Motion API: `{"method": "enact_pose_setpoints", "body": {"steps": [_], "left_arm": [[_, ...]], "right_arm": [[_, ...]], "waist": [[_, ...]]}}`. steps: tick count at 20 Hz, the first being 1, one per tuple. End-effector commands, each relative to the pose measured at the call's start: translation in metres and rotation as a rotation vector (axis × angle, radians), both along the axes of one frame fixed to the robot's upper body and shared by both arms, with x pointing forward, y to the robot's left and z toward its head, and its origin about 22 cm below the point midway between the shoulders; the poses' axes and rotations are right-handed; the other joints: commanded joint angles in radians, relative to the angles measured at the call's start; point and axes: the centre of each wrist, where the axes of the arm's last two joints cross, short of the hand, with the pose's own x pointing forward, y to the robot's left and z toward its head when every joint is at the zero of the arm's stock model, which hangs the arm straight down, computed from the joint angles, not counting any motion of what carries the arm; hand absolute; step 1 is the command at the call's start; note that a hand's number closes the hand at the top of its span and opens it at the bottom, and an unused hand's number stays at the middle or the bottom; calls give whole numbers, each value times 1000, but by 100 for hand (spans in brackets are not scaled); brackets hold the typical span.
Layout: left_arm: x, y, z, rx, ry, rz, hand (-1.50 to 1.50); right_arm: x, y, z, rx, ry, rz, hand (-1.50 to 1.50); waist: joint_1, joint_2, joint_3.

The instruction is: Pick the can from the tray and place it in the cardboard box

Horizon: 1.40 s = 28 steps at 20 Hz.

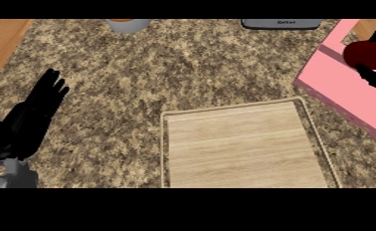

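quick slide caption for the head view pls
Right hand holds the dark red can over the pink box; wooden tray bare, left hand resting.

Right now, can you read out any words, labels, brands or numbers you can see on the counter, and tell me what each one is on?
Grey device at the counter's far edge: a short dark marking on its front, too small and blurred to read.
Pink box, wooden tray, cup: no text visible.
Dark red can over the box: no label can be made out.
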Motion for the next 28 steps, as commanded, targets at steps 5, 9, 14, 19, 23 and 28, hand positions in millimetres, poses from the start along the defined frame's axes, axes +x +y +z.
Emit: {"method": "enact_pose_setpoints", "body": {"steps": [5,9,14,19,23,28], "left_arm": [[3,4,-5,-4,6,-2,0],[-7,6,-15,2,6,-14,0],[-13,1,-6,11,10,-8,0],[-9,4,-22,6,33,26,0],[-7,3,-6,-1,16,19,0],[-8,8,8,5,-3,-9,0]], "right_arm": [[19,-20,-61,93,254,-136,-150],[14,-45,-58,86,294,-23,-150],[12,-40,-84,257,124,39,-150],[13,-53,-68,607,-60,-24,-150],[-7,-93,-56,752,-118,-55,-150],[-26,-144,-41,828,-152,-141,-150]], "waist": [[4,3,0],[-2,-1,0],[-6,-3,0],[-26,-5,-1],[-19,-6,0],[1,-1,1]]}}
